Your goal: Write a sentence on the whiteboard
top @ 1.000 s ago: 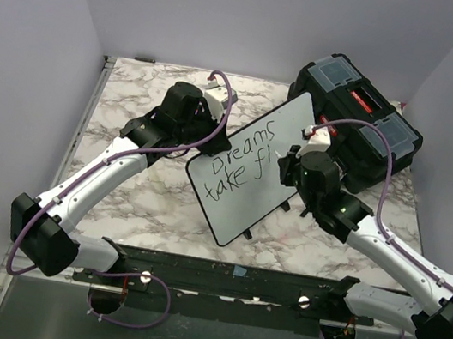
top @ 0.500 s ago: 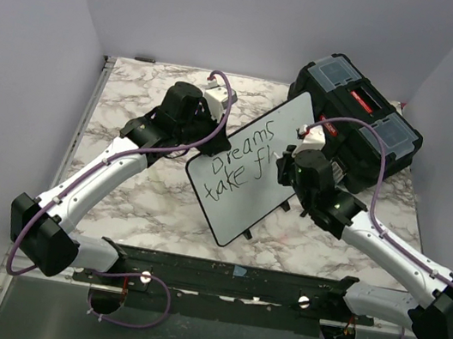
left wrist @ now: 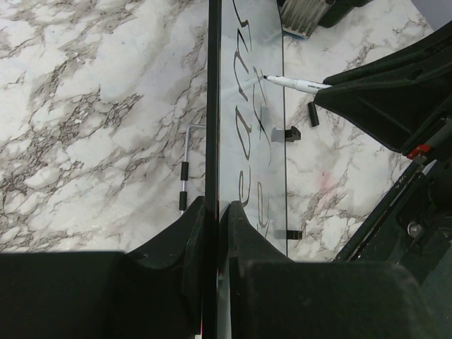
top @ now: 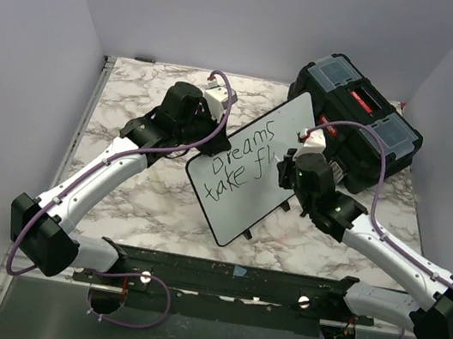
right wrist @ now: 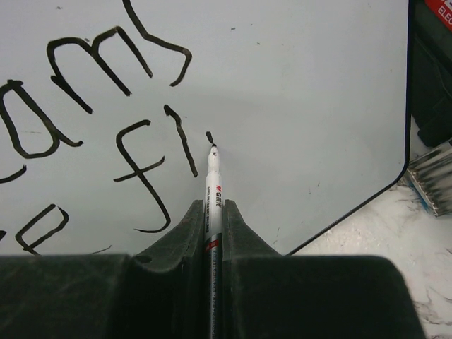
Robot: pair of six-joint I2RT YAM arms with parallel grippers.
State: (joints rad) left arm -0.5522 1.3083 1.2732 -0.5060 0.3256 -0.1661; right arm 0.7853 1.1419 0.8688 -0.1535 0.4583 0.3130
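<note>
The flat white rectangular whiteboard [top: 248,169], thin black rim and rounded corners, sits diagonally in the middle of the grey-veined marble tabletop [top: 135,93], between the two arms. Its far corner reaches the black plastic toolbox [top: 359,113] at the back right. From the left wrist camera the board [left wrist: 248,141] is seen nearly edge-on, raised off the marble rather than lying flat on it.

The black handwritten sentence [top: 241,161] runs in two lines of thin letters. "Dreams" is on the upper line. Below it are "take" and then "fl", the right arm covering the end of that line in the top view. The right wrist camera shows the "f" and "l" close up on the white surface [right wrist: 304,106], with a small dark mark just right of the "l".

The left gripper [left wrist: 212,219] is closed narrow, its two black fingers pinching the whiteboard's rim from both faces at the board's left edge [top: 212,129].

The right gripper [right wrist: 212,222] is clamped on a slim white-barrelled marker [right wrist: 212,185] that sticks out straight between the fingers. The marker's black tip meets the board at that small mark. In the left wrist view the same marker [left wrist: 296,84] comes in from the right and touches the writing face.
</note>
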